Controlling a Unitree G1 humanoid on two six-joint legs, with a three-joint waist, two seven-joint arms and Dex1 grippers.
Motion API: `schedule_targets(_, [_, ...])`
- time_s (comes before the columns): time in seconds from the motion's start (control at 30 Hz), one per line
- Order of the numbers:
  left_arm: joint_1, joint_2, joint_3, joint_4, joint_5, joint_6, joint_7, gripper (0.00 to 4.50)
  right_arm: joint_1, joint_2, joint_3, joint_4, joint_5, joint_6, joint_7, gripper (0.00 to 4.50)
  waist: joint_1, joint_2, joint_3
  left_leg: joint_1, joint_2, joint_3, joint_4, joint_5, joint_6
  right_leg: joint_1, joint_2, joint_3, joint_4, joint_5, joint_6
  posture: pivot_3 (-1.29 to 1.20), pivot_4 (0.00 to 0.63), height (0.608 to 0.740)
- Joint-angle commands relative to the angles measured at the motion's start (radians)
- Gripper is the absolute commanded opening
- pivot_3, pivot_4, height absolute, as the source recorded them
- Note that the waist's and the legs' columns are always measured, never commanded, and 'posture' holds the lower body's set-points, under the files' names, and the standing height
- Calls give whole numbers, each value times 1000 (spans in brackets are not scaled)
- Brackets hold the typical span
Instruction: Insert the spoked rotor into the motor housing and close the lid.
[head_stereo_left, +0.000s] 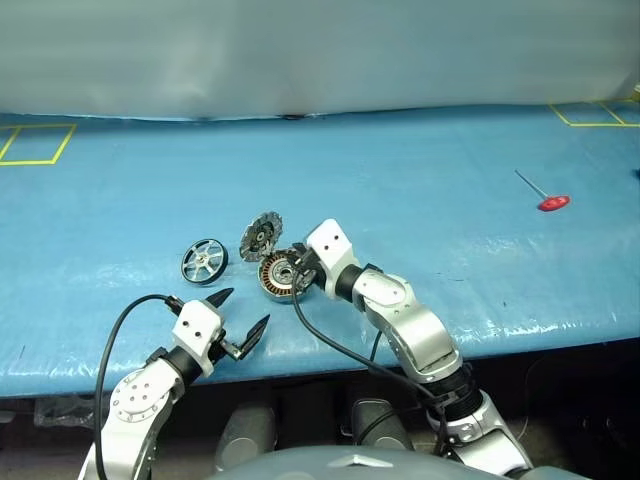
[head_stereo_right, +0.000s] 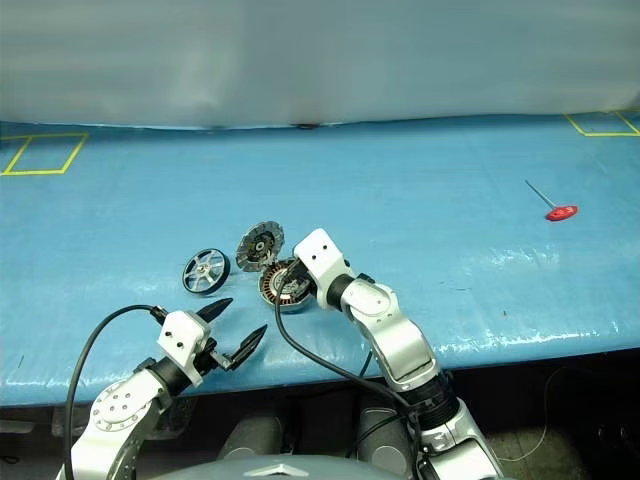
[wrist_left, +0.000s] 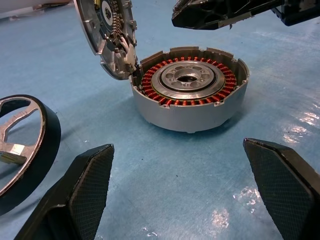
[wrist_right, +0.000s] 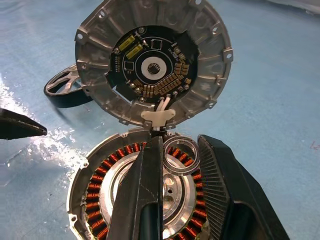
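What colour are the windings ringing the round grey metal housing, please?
Copper-orange windings in the round grey metal housing, clearest in the left wrist view.

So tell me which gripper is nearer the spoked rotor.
Left. The left gripper hangs open in front of the spoked rotor, apart from it. The right gripper is farther off, over the motor housing beside the rotor.

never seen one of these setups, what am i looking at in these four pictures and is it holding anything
A two-armed humanoid robot works at a blue table. Two pictures come from its head camera, two from cameras on its wrists. The left gripper hangs open, holding nothing. The right gripper holds a thin silver ring over the motor housing, a grey cup with copper windings. Its lid stands open at the housing's edge. The spoked rotor lies beside them. A red-handled tool lies far off.
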Motion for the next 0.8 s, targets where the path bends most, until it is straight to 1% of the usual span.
schedule_targets(0.03, [5, -11, -4, -5, -10, -34, -2, 4500, 5, 12, 17, -24, 16, -5, 9, 671, 0, 0, 0, 0, 0, 0, 0, 0, 0, 0, 0, 0, 0, 0, 0, 0, 150, 740])
schedule_targets(0.27, [10, -18, -8, 7, -9, -61, -7, 4500, 19, 7, 33, -2, 15, -7, 10, 671, 0, 0, 0, 0, 0, 0, 0, 0, 0, 0, 0, 0, 0, 0, 0, 0, 150, 740])
schedule_targets(0.8, [11, -19, -20, 17, -12, -64, -13, 4500, 1, 30, 12, 72, 29, -18, 6, 671, 0, 0, 0, 0, 0, 0, 1, 0, 0, 0, 0, 0, 0, 0, 0, 0, 150, 740])
